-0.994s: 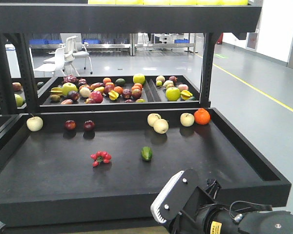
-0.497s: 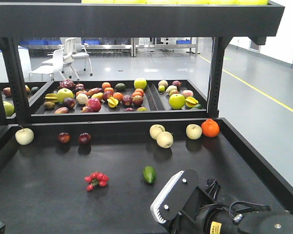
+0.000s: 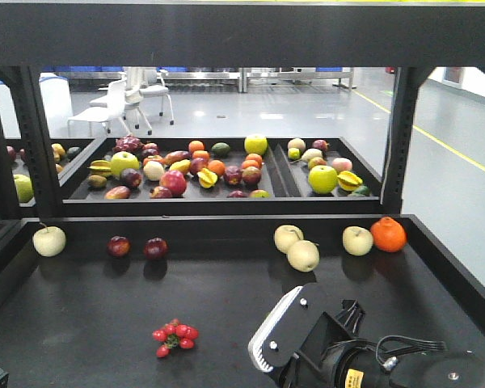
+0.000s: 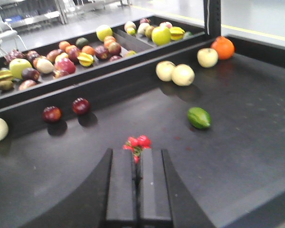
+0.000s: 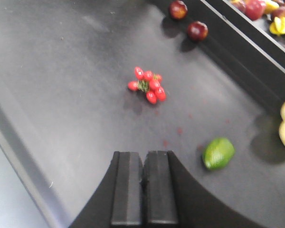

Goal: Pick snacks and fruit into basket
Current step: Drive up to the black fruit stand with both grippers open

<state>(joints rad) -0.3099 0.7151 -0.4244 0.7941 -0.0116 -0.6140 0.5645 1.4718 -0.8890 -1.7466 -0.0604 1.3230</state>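
Left gripper (image 4: 137, 178): fingers pressed together, nothing between them, low over the middle of the front tray (image 4: 256, 156). Tomato cluster (image 4: 138, 142) sits just ahead of its tips; cannot tell if they touch. Green fruit (image 4: 199, 117) is off to the right, apart from both.

Right gripper (image 5: 143, 178): fingers pressed together, empty, above the tray near its front edge. The cluster (image 5: 147, 84) is well ahead of it. Green fruit (image 5: 218, 153) is near, ahead-right of the tips, not touching.

Front view: right arm (image 3: 404, 368) fills the tray's front right corner and hides the green fruit.

Fruit along the tray's back edge:
- Pale fruit (image 3: 49, 240) at the back left corner.
- Two plums (image 3: 119, 246) (image 3: 154, 247) right of it, side by side and apart.
- Pale pair (image 3: 296, 247) mid-back, which seem to touch.
- Lone pale fruit (image 3: 357, 240) with the orange (image 3: 387, 234) just beside it, toward the back right corner.

Rear tray (image 3: 226, 206) lies beyond the back edge and is split by a divider. The left part holds mixed fruit (image 3: 178, 166). The right part holds fewer pieces, including a green apple (image 3: 322, 179).
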